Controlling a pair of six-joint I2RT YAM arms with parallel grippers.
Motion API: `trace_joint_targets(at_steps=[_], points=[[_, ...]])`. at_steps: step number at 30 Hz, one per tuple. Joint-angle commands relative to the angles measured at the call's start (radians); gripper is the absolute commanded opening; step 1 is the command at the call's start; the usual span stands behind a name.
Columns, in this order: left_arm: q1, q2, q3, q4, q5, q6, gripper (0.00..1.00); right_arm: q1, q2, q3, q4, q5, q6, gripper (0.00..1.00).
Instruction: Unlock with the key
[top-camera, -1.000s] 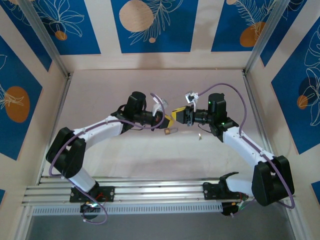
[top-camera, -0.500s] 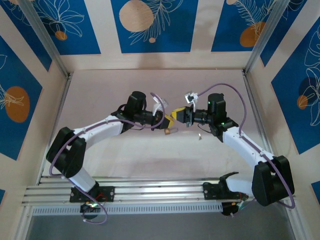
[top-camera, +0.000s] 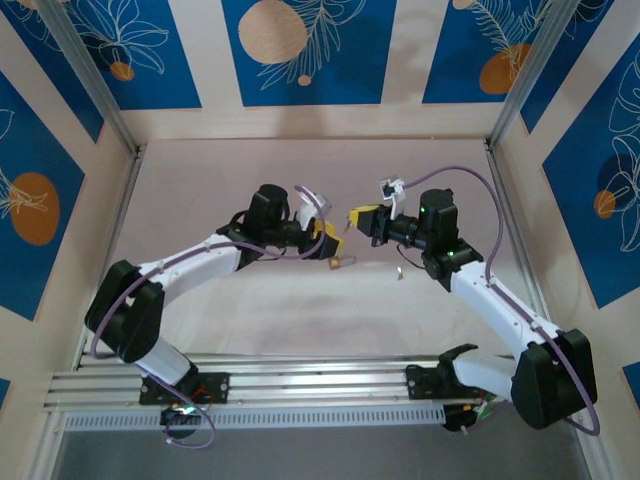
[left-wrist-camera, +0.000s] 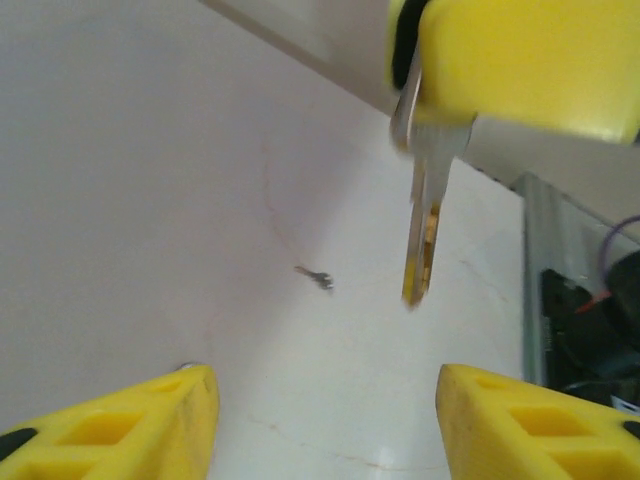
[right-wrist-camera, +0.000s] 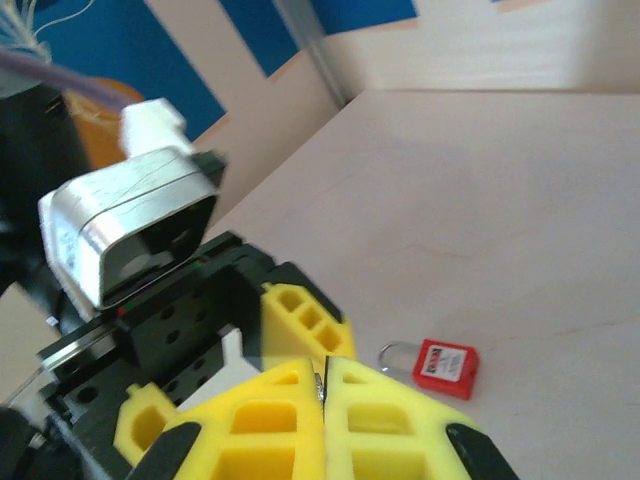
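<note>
The silver key (left-wrist-camera: 424, 215) hangs blade-down from my right gripper (right-wrist-camera: 322, 372), whose yellow fingers are shut on its head; only a thin metal sliver shows between the pads. My left gripper (left-wrist-camera: 325, 400) is open just below and in front of the key, with nothing between its fingers. The red padlock (right-wrist-camera: 445, 365) lies flat on the table, shackle to the right, apart from both grippers. From above, the left gripper (top-camera: 328, 238) and right gripper (top-camera: 356, 218) face each other mid-table, with the padlock (top-camera: 340, 263) just below them.
A small metal piece (top-camera: 398, 272) lies on the table right of the padlock and also shows as a small metal piece (left-wrist-camera: 316, 277) in the left wrist view. An aluminium rail (top-camera: 300, 385) runs along the near edge. Walls enclose the other three sides.
My left gripper has opened and let go of the key. The right gripper has shut on the key and drawn back slightly to the right and away.
</note>
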Motion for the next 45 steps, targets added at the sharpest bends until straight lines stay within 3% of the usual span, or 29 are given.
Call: trace_joint_targets(at_steps=[1, 4, 8, 12, 17, 27, 34, 45], points=[[0.011, -0.053, -0.038, -0.023, -0.256, 0.047, 0.6, 0.009, -0.029, -0.03, 0.039, 0.153, 0.032, 0.02], [0.011, -0.063, -0.053, -0.022, -0.485, 0.05, 0.59, 0.014, -0.039, -0.048, 0.05, 0.219, 0.047, 0.02], [0.013, -0.02, 0.029, -0.154, -0.74, 0.045, 0.68, 0.019, -0.04, -0.059, 0.045, 0.253, 0.049, 0.02], [0.011, 0.091, 0.163, -0.368, -0.833, 0.136, 0.76, 0.021, -0.046, -0.065, 0.032, 0.258, 0.045, 0.02], [0.013, 0.264, 0.364, -0.654, -0.809, 0.173, 0.78, 0.02, -0.059, -0.073, 0.02, 0.264, 0.049, 0.02], [0.02, 0.468, 0.579, -0.866, -0.717, 0.26, 0.8, -0.002, -0.093, -0.097, -0.011, 0.269, 0.046, 0.02], [0.025, 0.566, 0.683, -0.935, -0.694, 0.289, 0.8, -0.043, -0.131, -0.114, -0.029, 0.25, 0.051, 0.02], [0.051, 0.611, 0.677, -0.908, -0.55, 0.246, 0.8, -0.067, -0.167, -0.131, -0.055, 0.241, 0.048, 0.02]])
